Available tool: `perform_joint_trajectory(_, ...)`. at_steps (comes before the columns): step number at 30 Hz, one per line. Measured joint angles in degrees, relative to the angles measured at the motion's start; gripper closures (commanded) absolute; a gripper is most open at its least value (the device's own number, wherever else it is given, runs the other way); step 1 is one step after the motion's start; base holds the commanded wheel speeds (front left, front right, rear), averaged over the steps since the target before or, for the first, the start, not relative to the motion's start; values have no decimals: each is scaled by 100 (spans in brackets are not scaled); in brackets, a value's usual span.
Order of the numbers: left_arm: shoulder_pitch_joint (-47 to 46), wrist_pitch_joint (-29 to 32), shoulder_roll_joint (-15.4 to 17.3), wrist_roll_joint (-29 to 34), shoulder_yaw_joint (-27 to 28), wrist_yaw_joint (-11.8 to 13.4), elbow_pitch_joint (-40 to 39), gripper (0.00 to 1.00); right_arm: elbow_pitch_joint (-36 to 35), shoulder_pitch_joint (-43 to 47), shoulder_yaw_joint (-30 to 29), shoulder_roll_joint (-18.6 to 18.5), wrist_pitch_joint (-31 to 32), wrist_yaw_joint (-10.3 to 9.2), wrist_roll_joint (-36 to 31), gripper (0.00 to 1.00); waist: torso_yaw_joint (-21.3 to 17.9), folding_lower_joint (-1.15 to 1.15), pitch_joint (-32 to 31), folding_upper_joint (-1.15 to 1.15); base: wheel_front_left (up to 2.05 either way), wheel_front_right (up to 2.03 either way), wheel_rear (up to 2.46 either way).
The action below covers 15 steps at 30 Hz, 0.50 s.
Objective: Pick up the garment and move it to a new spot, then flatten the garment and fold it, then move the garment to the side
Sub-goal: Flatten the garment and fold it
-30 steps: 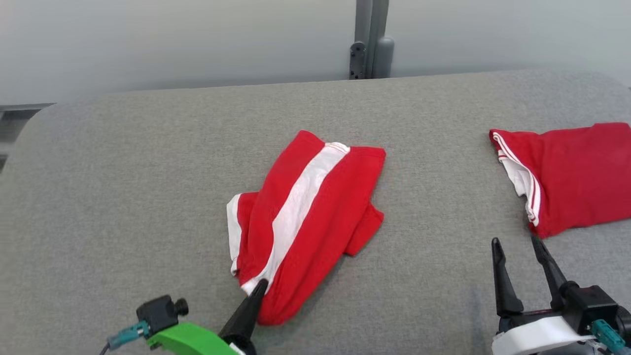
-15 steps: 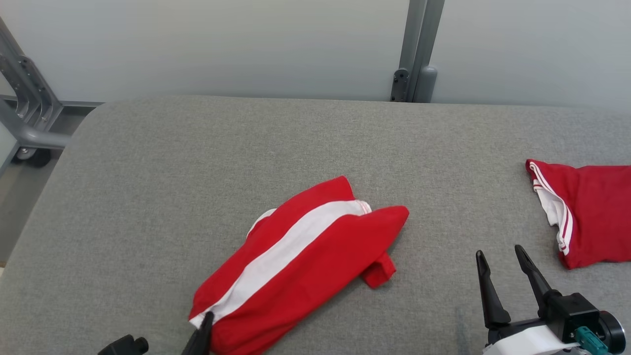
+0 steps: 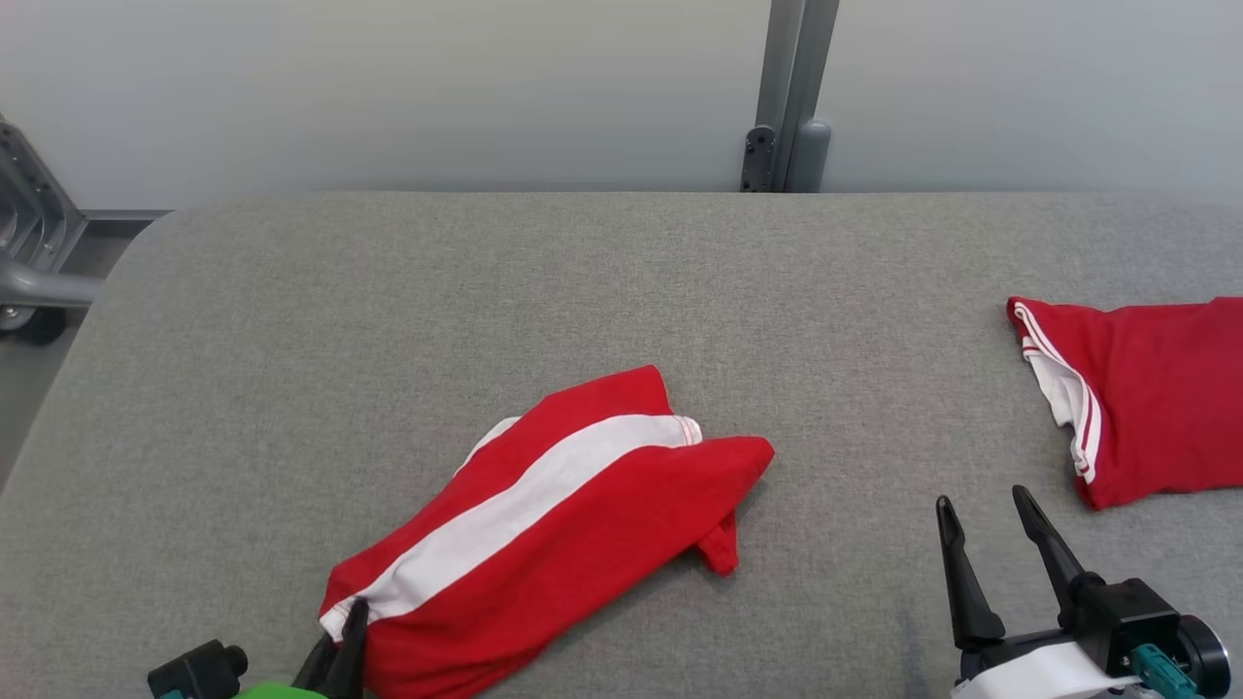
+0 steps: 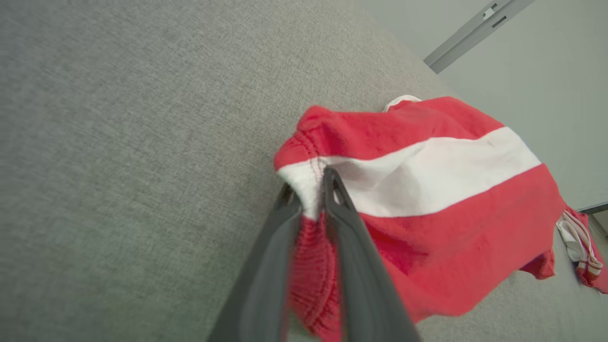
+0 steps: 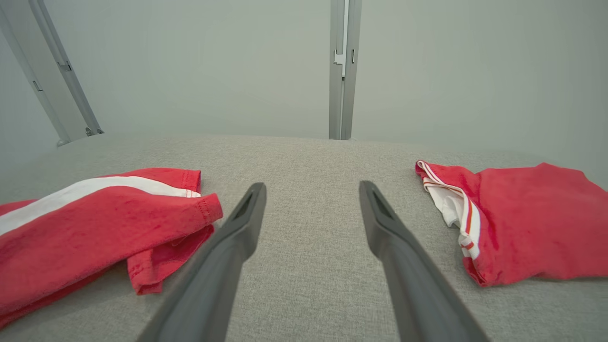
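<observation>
— So, where's the garment?
— Pinched at its near hem: my left gripper (image 4: pixel 308 183) has both fingers closed on the folded red garment with the white stripe (image 3: pixel 554 524), cloth filling the gap between them. The rest stretches away from the fingertips across the grey padded table (image 3: pixel 388 320).
— And the other arm?
— My right gripper (image 3: pixel 981 500) hangs spread wide, gripping nothing, above bare tabletop. The striped garment lies off its left finger; a second red garment (image 3: pixel 1156 398) lies off its right finger, touching neither.
</observation>
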Motion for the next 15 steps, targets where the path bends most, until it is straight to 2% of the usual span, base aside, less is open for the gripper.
perform_joint_trajectory(4, 106, 202, 328, 175, -178, 19, 93, 0, -4, 41, -18, -1, 0, 0, 45, 0, -103, 0, -37, 0, 0, 0, 0)
perform_joint_trajectory(8, 482, 528, 713, 101, -135, 144, -313, 0, -37, 82, -62, -2, 0, 0, 56, 0, -220, 0, -54, 0, 0, 0, 0)
perform_joint_trajectory(12, 804, 733, 1287, 361, -143, 594, -1111, 0, -86, 97, -115, -2, 0, 0, 87, 0, -319, 0, -24, 0, 0, 0, 0)
perform_joint_trajectory(15, 871, 895, 1443, 460, -164, 846, -1878, 0, -98, 101, -112, -1, 0, 0, 90, 0, -366, 0, 15, 0, 0, 0, 0)
